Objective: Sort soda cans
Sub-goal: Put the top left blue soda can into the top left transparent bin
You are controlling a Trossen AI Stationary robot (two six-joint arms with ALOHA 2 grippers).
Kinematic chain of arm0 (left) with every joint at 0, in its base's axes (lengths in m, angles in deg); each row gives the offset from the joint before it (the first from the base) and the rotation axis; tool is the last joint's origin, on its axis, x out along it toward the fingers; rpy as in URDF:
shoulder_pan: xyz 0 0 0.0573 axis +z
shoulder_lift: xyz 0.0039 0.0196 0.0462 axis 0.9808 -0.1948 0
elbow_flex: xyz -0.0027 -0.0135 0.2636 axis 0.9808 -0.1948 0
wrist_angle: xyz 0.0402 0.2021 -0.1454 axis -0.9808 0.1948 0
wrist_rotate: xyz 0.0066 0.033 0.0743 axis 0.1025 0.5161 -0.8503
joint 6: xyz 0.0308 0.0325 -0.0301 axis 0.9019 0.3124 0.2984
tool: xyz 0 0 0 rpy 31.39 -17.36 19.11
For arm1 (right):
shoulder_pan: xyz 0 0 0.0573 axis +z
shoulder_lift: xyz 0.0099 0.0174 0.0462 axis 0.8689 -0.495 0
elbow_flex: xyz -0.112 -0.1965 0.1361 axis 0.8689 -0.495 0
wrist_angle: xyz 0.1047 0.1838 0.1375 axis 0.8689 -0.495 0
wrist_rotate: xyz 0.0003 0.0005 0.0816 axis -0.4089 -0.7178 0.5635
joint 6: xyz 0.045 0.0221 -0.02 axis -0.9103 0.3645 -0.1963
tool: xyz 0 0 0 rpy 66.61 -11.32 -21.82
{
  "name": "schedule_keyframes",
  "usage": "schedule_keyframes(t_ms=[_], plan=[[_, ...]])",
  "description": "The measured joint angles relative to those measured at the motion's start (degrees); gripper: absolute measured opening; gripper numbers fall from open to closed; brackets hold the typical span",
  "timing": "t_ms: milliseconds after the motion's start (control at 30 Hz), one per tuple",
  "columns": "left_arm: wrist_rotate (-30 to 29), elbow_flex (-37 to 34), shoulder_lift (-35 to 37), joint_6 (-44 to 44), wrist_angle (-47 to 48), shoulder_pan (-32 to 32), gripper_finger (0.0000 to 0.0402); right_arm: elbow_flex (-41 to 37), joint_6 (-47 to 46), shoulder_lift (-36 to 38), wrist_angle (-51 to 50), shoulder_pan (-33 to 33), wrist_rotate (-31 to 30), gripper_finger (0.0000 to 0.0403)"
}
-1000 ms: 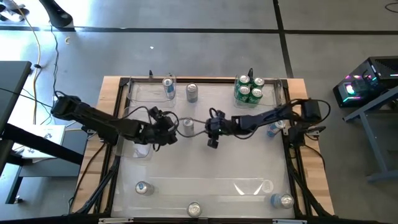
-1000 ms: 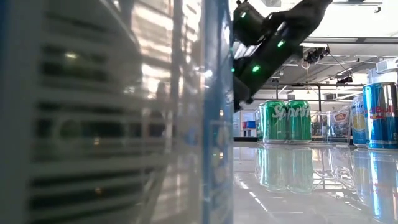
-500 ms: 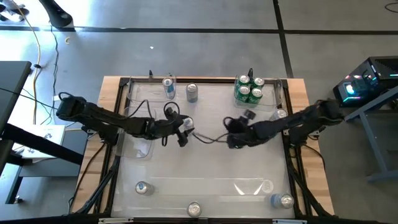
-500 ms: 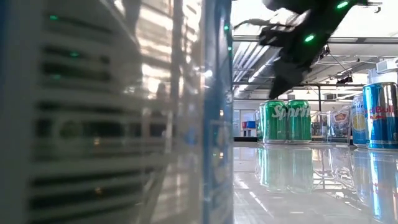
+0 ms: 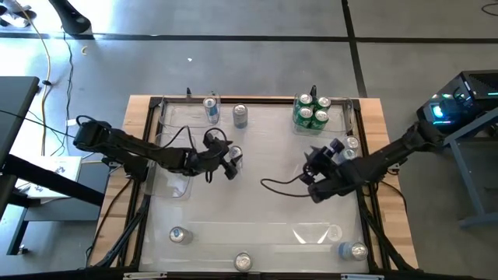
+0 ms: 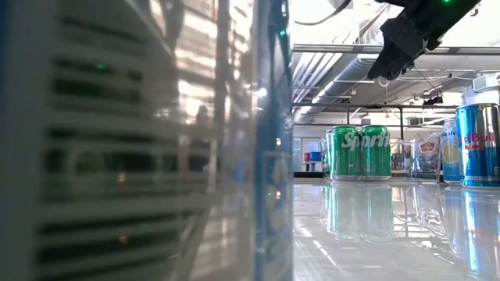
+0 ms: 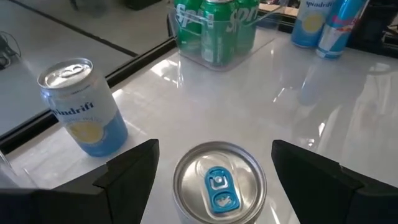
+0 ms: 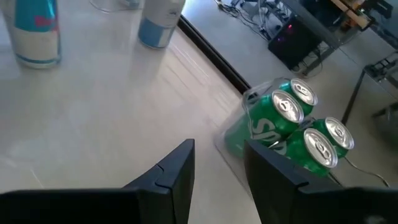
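A soda can with a silver top and blue tab (image 7: 217,183) stands upright on the table near its middle (image 5: 236,155). My left gripper (image 7: 217,177) is open, with one finger on each side of this can and a gap showing on both sides. My right gripper (image 8: 219,168) is open and empty above the table's right half (image 5: 315,162), facing the green cans. Several green cans (image 5: 311,111) stand in a clear tray at the far right; they also show in the right wrist view (image 8: 295,124) and the low view (image 6: 358,152).
Two cans (image 5: 211,109) (image 5: 240,115) stand at the far edge, and others stand at the right edge (image 5: 350,146) and along the near edge (image 5: 177,235) (image 5: 243,262) (image 5: 356,250). Clear trays lie at far left (image 5: 183,117), left (image 5: 175,183) and near right (image 5: 311,233). A raised frame (image 5: 148,140) rims the table.
My right gripper has drawn away from the middle can toward the table's right edge and has turned toward the green cans. My left gripper has moved toward the right, up to the middle can, and now stands around it. The can has stayed in place.
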Motion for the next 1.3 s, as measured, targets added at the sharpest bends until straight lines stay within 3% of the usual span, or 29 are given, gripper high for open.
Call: schedule_keyframes(t_ms=[700,1000,1133,1300], plan=[[0.2,0.0,-5.4,-0.6,-1.0,0.0,0.0307,0.0,-0.9,0.0,0.5,1.4,-0.5,0.0133],[1.6,0.4,-4.9,-0.9,-0.3,0.1,0.0233,0.0,-0.9,0.0,0.7,1.4,-0.5,0.0133],[5.7,2.7,-1.7,1.9,3.9,0.0,0.0232,0.0,-1.2,0.0,0.7,1.4,-0.5,0.0133],[2.0,6.8,9.4,9.3,16.0,0.6,0.0232,0.0,-1.2,0.0,1.1,1.4,-0.5,0.0133]])
